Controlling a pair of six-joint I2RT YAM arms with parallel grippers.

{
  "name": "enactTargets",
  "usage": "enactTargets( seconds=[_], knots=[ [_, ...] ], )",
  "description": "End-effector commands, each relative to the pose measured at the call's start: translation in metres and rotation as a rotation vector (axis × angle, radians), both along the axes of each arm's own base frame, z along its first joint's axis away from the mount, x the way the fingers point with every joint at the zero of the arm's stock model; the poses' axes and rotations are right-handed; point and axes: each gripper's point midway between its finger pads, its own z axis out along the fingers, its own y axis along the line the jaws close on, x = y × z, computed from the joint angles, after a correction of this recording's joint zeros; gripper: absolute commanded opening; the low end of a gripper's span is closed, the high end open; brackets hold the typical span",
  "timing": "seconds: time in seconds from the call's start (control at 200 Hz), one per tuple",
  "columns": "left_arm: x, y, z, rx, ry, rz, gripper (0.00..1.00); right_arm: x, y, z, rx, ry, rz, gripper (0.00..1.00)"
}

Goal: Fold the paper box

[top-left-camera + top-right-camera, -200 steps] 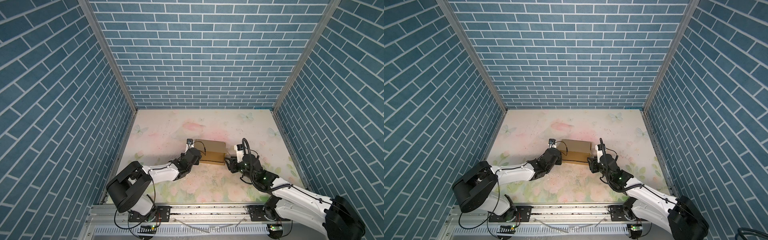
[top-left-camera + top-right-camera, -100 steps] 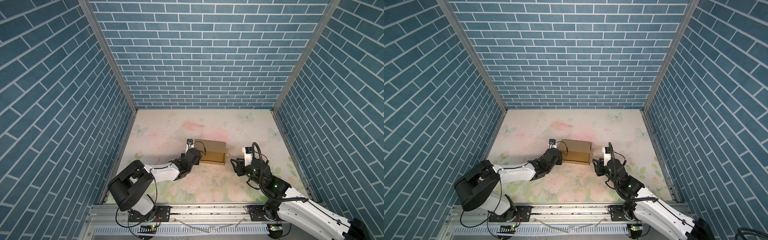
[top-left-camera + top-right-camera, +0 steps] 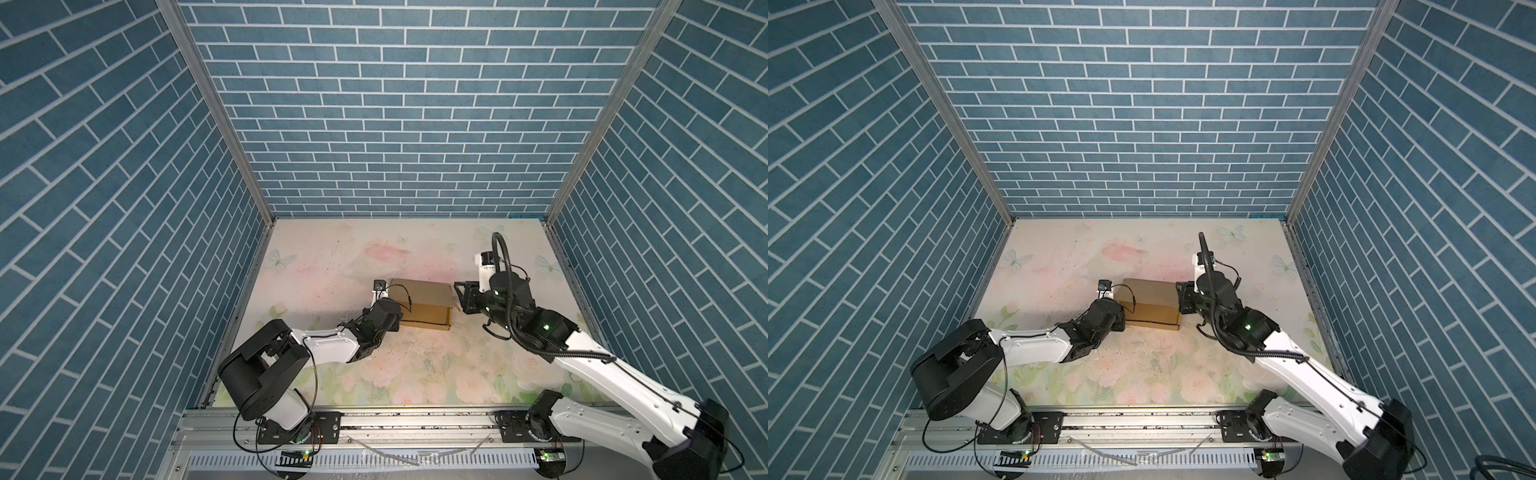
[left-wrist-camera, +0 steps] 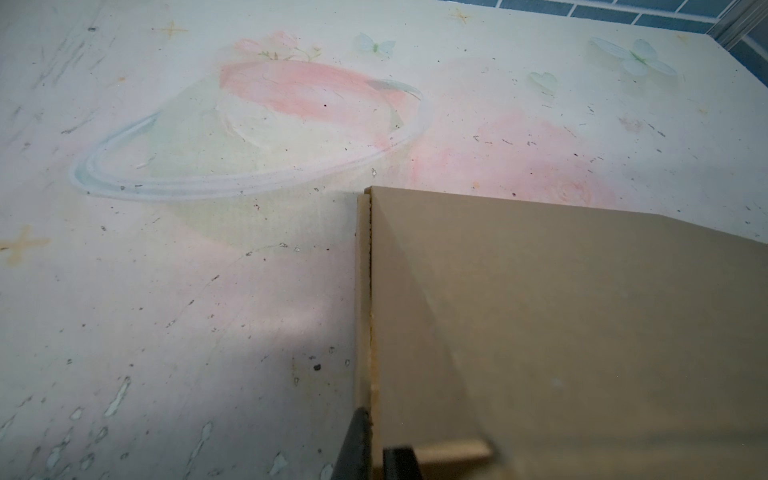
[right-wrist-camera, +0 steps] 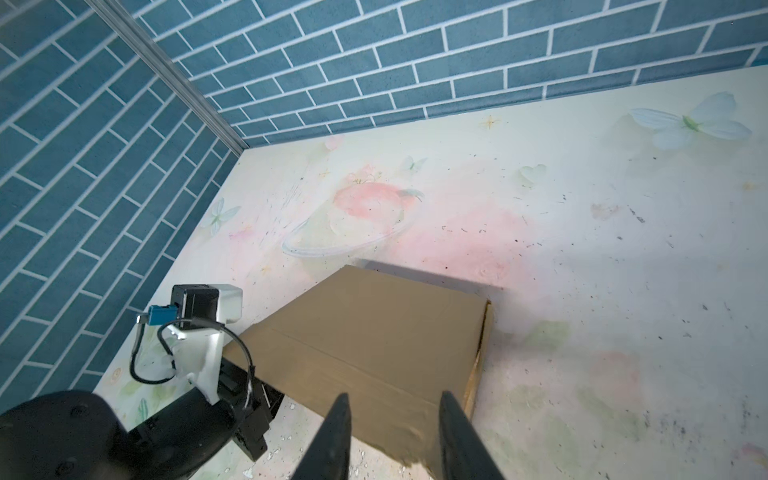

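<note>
Blue brick-patterned walls [image 3: 382,104] enclose a pale floral tabletop [image 3: 415,374], scuffed and speckled.

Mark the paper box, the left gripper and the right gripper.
paper box [image 3: 428,291]: in a top view, on its top panel
left gripper [image 4: 378,432]: left wrist view, between fingertips
right gripper [image 5: 395,397]: right wrist view, between fingertips

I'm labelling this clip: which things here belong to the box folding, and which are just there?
Part of the job:
cardboard box
left gripper, pinching the box's edge
right gripper, open at the box's other end

Just there:
flowered table
blue brick walls
</note>
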Motion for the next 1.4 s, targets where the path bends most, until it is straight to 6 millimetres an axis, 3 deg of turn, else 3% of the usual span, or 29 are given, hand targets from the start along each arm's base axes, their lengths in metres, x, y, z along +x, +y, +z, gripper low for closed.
enactTargets(
  seconds=[0.0,0.12,0.265,0.685,1.025,1.22,1.395],
  knots=[
    [-0.003,-0.003,-0.004,-0.01,0.008,-0.014,0.12,0.008,0.025,-0.015,-0.073,0.074,0.07,0.32],
    [-0.003,-0.004,-0.003,-0.016,0.005,-0.018,0.12,0.016,0.05,-0.032,-0.094,0.134,0.118,0.3],
    [-0.006,-0.002,-0.006,-0.022,0.008,-0.016,0.12,0.018,0.066,-0.052,-0.113,0.195,0.147,0.29],
    [-0.021,0.01,-0.001,-0.074,0.012,-0.011,0.16,0.015,0.073,-0.098,-0.168,0.297,0.155,0.27],
    [-0.037,0.023,0.002,-0.108,0.027,-0.006,0.2,0.012,0.077,-0.117,-0.159,0.315,0.142,0.26],
    [-0.054,0.041,0.014,-0.118,0.038,0.007,0.23,0.012,0.083,-0.12,-0.162,0.325,0.159,0.26],
    [-0.072,0.078,0.03,-0.073,0.061,0.097,0.35,0.009,0.09,-0.138,-0.165,0.356,0.168,0.25]
  ],
)
